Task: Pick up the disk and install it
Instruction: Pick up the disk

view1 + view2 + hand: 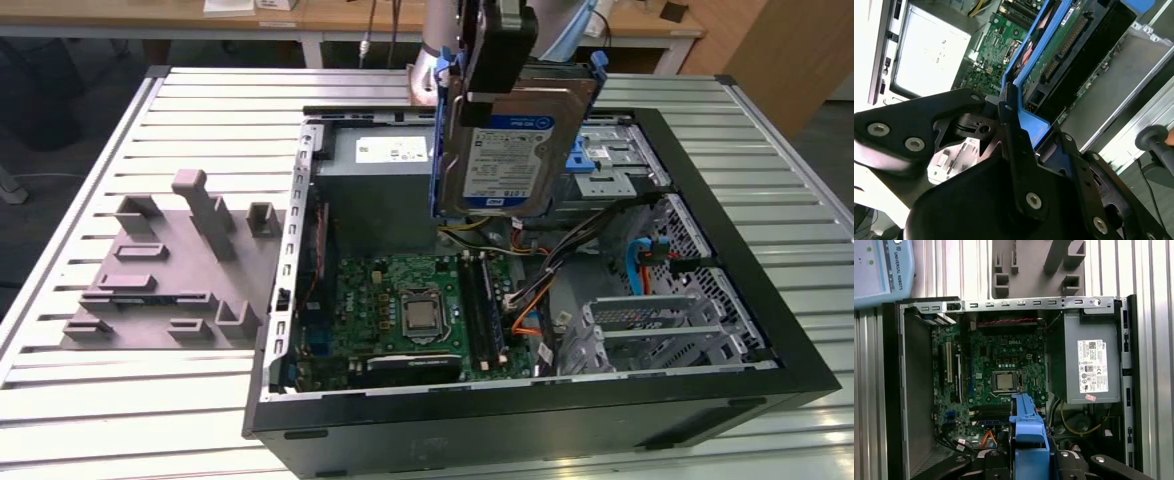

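The disk (509,160), a silver-grey hard drive with a white-and-blue label in a blue carrier frame (439,130), hangs upright over the back of the open computer case (747,250). My gripper (497,40) is shut on its upper edge. In the second wrist view the black fingers (1010,131) clamp the blue frame (1026,65), and the drive's green circuit board (1066,42) faces the camera. The first wrist view looks straight down past the frame (1027,425) into the case.
Inside the case lie the green motherboard (414,310), the grey power supply box (1089,365) with a white sticker, a metal drive bay (617,172) with a blue latch, and loose cables (534,290). A grey fixture block (167,260) stands on the slatted table at the exterior view's left.
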